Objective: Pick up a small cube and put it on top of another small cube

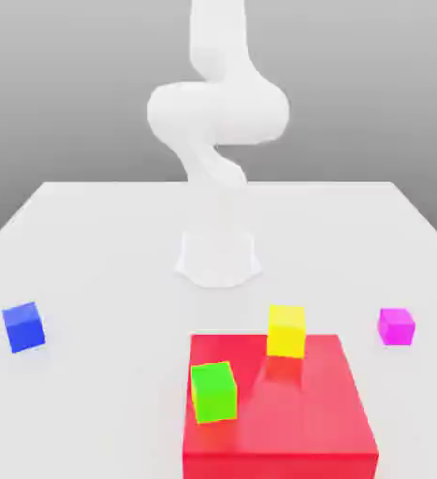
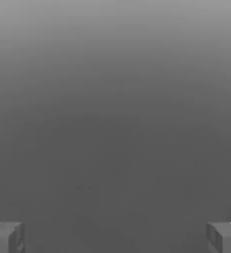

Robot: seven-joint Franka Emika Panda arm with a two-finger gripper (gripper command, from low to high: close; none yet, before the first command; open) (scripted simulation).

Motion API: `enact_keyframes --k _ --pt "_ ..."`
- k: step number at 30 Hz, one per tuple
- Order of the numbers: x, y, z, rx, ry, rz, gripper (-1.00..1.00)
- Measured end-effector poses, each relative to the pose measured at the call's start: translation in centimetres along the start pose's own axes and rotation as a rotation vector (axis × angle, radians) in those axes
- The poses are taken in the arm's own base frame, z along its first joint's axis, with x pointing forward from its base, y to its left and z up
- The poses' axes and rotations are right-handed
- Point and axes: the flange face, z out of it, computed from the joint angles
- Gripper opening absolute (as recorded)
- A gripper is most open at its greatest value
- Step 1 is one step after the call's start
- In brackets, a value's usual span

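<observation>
- Starting with the blue cube (image 1: 23,327): find it out past the exterior view's left side of the red block (image 1: 278,402), well apart from it, on the pale table (image 1: 100,393), turned at an angle.
- Next, meet the green cube (image 1: 214,392), resting on top of the red block, near the edge at the exterior view's left, and closer to the camera than the yellow one.
- Beyond the red block's far edge, see the white arm (image 1: 218,112), rising from its base (image 1: 218,260) on the table.
- In the hand view, make out the gripper (image 2: 115,238) with its fingers (image 2: 216,239) spread wide, a broad gap between them, holding nothing and touching no cube.
- Back on the red block, spot the yellow cube (image 1: 286,331) by the far edge, toward the exterior view's right of the green one and apart from it.
- Last, reach the magenta cube (image 1: 396,326), flat on the table past the exterior view's right side of the red block, apart from it and level with its far part. Notice bare table between the two, and nothing stacked on the magenta cube or on the blue one.
</observation>
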Motion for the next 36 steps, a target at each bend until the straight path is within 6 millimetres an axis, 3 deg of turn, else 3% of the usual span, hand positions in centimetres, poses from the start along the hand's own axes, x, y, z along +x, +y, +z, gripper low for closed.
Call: enact_keyframes --k 5,10,15,18,20,22,27,28,36 --pt "-9.8 -3.6 11.8 -0.022 -0.208 -0.317 0.00" --pt "-22.2 -4.3 19.8 -0.028 -0.394 -0.630 0.00" --pt "-35.4 -1.5 24.5 -0.026 -0.573 -0.953 0.00" --pt "-43.7 1.7 25.4 -0.012 -0.680 -1.171 0.00" --pt "-47.9 4.7 25.9 -0.012 -0.747 -1.294 0.00" --pt "-49.9 6.4 27.0 -0.012 -0.773 -1.337 0.00" --pt "-52.5 8.8 30.4 -0.012 -0.783 -1.348 0.00" --pt "-52.8 9.1 30.9 -0.013 -0.783 -1.349 -1.00" --pt "-52.6 8.9 30.5 -0.013 -0.783 -1.350 -1.00"
